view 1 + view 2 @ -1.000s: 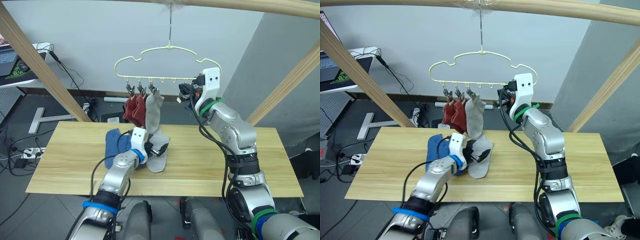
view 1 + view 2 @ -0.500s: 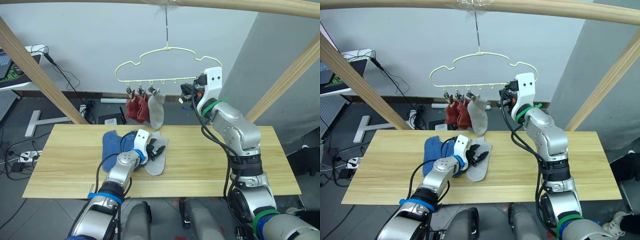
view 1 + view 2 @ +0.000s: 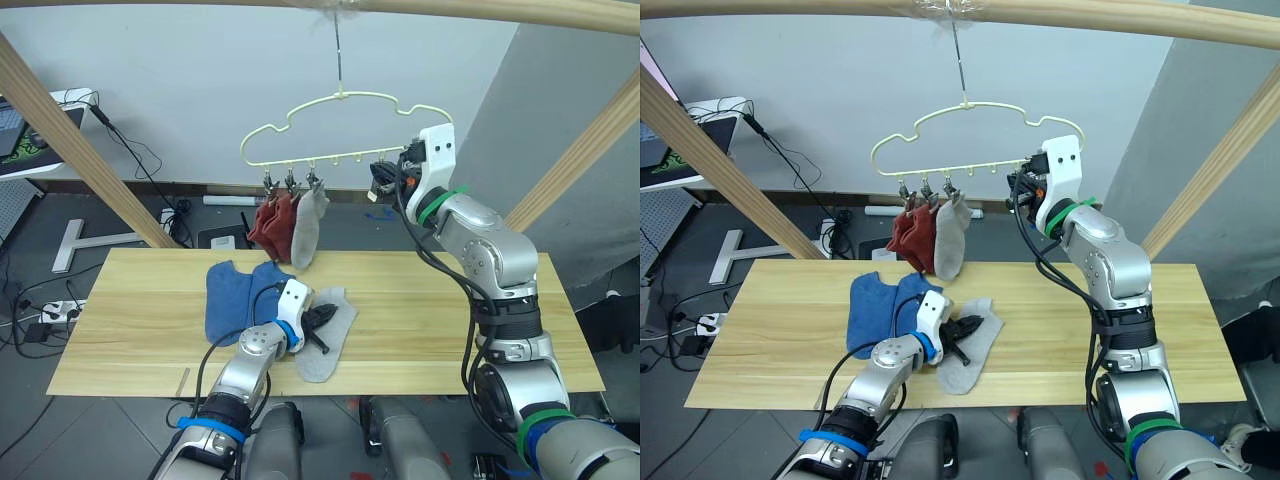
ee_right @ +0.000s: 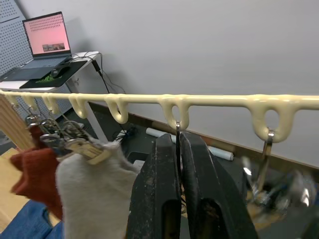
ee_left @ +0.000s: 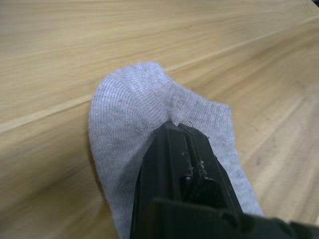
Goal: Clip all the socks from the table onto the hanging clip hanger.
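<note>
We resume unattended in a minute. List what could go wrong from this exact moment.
1. The left gripper is shut on just a pinch of the light grey ankle sock lying on the pale wood table; the sock may slip out when lifted.
2. The right gripper is shut on a thin metal clip wire of the pale-yellow wire hanger, which hangs freely and could swing, spoiling alignment.
</note>
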Controlling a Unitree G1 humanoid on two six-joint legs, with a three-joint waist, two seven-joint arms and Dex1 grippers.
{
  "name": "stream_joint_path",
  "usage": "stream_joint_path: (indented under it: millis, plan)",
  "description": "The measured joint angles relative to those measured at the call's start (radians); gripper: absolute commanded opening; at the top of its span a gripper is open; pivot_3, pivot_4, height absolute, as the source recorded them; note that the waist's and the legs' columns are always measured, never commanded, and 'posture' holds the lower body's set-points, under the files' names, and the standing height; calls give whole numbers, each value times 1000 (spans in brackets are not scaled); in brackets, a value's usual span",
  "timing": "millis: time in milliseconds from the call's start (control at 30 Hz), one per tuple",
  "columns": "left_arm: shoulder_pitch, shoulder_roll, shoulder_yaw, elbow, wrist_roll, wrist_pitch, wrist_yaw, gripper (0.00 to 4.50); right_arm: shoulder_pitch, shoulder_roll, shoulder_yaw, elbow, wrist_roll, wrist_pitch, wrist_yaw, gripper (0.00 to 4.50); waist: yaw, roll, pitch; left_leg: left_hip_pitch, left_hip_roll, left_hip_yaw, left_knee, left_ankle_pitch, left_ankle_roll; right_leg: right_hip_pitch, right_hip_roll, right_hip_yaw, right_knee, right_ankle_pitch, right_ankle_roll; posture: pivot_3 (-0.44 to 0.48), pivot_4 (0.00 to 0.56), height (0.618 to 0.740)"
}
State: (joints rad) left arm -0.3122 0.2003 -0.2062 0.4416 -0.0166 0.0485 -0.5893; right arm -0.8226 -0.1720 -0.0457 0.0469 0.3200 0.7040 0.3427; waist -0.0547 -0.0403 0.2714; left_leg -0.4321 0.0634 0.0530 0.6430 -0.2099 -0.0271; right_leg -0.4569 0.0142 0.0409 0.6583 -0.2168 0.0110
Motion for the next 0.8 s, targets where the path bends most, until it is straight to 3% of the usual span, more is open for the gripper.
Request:
stream_joint_path:
  millis: [133, 233, 367, 667, 800]
  plan:
    - [-12, 0, -2, -14, 24, -30, 29, 10, -12, -7, 0, 9, 0, -1, 6, 0, 0, 0, 1, 0, 0, 0, 0, 0, 0, 0, 0, 0, 0, 0, 0, -72, 298, 740]
    - [-12, 12, -15, -45, 35, -27, 10, 591, -13, -7, 0, 9, 7, 0, 6, 0, -1, 0, 1, 0, 0, 0, -1, 0, 0, 0, 0, 0, -1, 0, 0, -72, 298, 740]
    - [-13, 50, -66, -80, 84, 1, -16, 1792, -13, -8, 0, 9, 13, 3, 5, 0, -1, 1, 1, 0, 0, 0, -2, 0, 0, 0, 0, 0, -2, 0, 0, -73, 287, 740]
    - [-15, 41, -86, -101, 119, 100, -10, 4484, -13, -11, 0, 7, 14, 6, 2, 0, -1, 1, 1, 0, 0, 0, -2, 0, 0, 0, 0, 0, -2, 0, 0, -80, 274, 740]
    - [-33, 30, -97, -114, 128, 165, -7, 4484, -11, -14, 0, 0, 15, 11, 0, 0, -1, 1, 1, 0, 0, 0, -2, 0, 0, 0, 0, -1, -2, 0, 0, -80, 273, 740]
